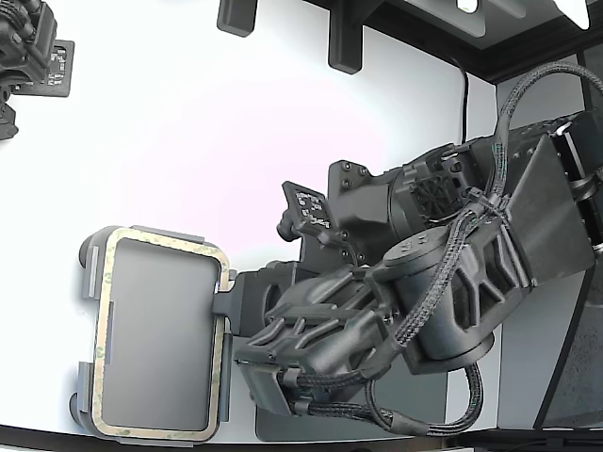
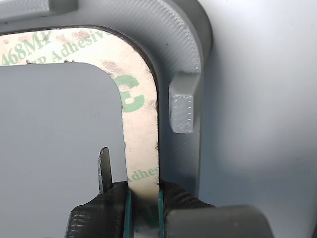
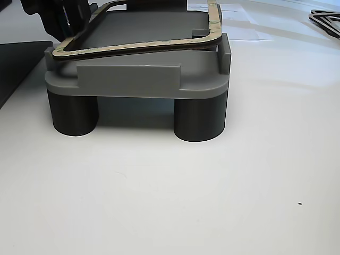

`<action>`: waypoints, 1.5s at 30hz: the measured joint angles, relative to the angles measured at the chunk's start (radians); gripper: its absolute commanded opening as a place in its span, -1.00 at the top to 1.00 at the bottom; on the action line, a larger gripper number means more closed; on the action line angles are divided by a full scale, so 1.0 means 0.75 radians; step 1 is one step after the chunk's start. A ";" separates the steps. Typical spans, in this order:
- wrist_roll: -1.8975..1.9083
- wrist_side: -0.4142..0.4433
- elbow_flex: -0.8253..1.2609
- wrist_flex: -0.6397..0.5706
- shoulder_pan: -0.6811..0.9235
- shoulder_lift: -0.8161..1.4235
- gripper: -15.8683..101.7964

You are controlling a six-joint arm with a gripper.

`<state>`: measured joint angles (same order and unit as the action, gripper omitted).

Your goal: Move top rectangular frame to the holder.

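White counter (image 1: pixel 188 122), broad and bare around the work. On it, near the exterior view's lower left, the light grey holder (image 1: pixel 91 282) on dark round feet (image 3: pixel 72 114). Over the holder's rim, the top rectangular frame (image 1: pixel 160 243), tan with green adhesive lettering, slightly tilted in the other view, one end raised. At the frame's side nearest the arm, the pincer (image 2: pixel 143 198), clenched on the frame's strip, one finger (image 2: pixel 185 198) each side.

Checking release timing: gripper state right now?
Gripper: shut on the thin tan-olive rectangular frame, pinching its rim while it sits over the light grey plastic holder.
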<state>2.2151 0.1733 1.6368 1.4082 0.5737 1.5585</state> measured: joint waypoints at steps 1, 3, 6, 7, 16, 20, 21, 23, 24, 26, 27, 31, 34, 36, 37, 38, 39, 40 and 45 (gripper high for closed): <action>0.002 0.000 0.000 0.000 0.000 0.000 0.95; 0.002 0.000 0.000 0.000 0.000 0.000 0.95; 0.000 -0.002 0.016 0.000 0.000 0.010 0.95; 0.000 -0.002 0.025 0.000 0.000 0.016 0.95; 0.000 -0.006 0.031 0.002 0.000 0.027 0.95; 0.000 -0.012 0.027 -0.002 0.000 0.016 0.95; 0.000 -0.012 0.020 -0.002 0.000 0.006 0.95; 0.000 -0.014 0.018 -0.006 0.000 0.002 0.95; 0.000 -0.014 0.018 -0.006 0.000 0.002 0.95; -0.008 -0.014 0.018 -0.008 0.000 0.002 0.95; -0.008 -0.014 0.020 -0.008 0.000 0.002 0.95; -0.018 -0.014 0.027 -0.012 0.000 0.004 0.95; -0.022 -0.014 0.027 -0.012 0.000 0.004 0.95; -0.027 -0.014 0.027 -0.012 0.000 0.004 0.95; -0.031 -0.014 0.027 -0.010 0.000 0.004 0.95; -0.037 -0.014 0.027 -0.010 0.000 0.004 0.95; -0.041 -0.014 0.027 -0.010 0.000 0.004 0.95; -0.043 -0.014 0.027 -0.010 0.000 0.004 0.95; -0.045 -0.014 0.027 -0.012 0.000 0.004 0.95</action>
<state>2.1813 0.1626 1.6567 1.3990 0.5737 1.5616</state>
